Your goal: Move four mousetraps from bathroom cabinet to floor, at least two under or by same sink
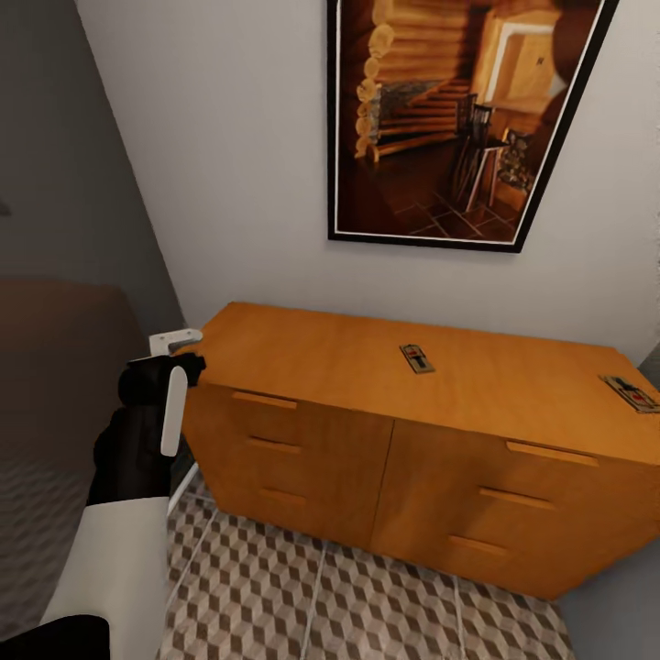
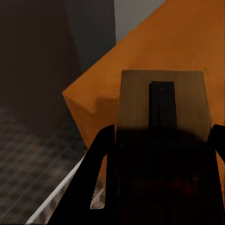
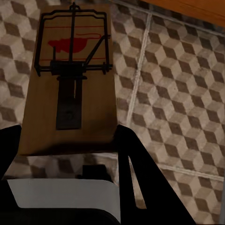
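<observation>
While your left pincer grips one mousetrap beside the cabinet, your right pincer clamps another above the bathroom floor. Two more traps lie on the cabinet top.

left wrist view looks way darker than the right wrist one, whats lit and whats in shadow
Left wrist view: the mousetrap is dim and soft, its near end lost in black shadow, while the orange cabinet top is bright. Right wrist view: unevenly lit, the held mousetrap wire and red mark sharp over the tiled floor.

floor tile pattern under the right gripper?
Brown, beige and cream 3D-cube tiles with pale grout, best in the right wrist view.
</observation>
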### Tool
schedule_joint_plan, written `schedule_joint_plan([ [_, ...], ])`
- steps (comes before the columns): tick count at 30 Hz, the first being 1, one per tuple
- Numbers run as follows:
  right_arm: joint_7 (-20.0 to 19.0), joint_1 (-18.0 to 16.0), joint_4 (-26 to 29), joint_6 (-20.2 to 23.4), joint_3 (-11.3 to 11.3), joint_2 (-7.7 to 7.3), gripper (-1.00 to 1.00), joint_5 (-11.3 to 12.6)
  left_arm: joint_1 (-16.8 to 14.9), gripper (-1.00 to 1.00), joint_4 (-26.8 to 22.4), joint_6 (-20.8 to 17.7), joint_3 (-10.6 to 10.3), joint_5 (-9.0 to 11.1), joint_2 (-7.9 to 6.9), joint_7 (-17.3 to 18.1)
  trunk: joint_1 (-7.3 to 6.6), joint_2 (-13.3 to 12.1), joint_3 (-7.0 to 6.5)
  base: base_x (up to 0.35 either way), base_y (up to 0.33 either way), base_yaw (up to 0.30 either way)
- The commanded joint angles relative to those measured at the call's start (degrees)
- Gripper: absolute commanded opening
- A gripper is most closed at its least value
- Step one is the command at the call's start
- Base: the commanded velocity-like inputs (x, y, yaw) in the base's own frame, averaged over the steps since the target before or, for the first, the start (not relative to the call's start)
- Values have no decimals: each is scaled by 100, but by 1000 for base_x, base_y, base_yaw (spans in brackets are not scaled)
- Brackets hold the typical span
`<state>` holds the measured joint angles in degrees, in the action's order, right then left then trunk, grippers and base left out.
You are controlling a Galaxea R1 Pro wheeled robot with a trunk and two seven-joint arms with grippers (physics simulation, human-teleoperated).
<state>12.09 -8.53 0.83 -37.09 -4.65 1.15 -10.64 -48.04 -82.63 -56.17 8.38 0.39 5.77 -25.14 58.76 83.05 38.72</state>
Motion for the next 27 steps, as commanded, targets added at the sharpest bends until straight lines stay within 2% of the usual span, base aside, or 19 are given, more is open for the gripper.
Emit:
schedule_joint_plan([
  [1,4,-2,-4,-18,-45,1,-100,-43,-2,-100,-1,-25,3,-4,3,-18,-3,3,5,-302,98,0],
  [14,4,-1,-4,-16,-48,-1,-100,-43,78,-100,39,-24,-1,-4,3,-16,-3,3,5,-325,17,0],
  [22,4,-2,-4,-11,-48,-1,-100,-43,140,-100,214,-12,5,-4,-5,-7,-3,3,5,-334,0,0],
  [27,4,-2,-3,-11,-52,-1,-100,-43,202,-100,497,16,6,-4,-26,14,-3,3,5,-231,0,0],
])
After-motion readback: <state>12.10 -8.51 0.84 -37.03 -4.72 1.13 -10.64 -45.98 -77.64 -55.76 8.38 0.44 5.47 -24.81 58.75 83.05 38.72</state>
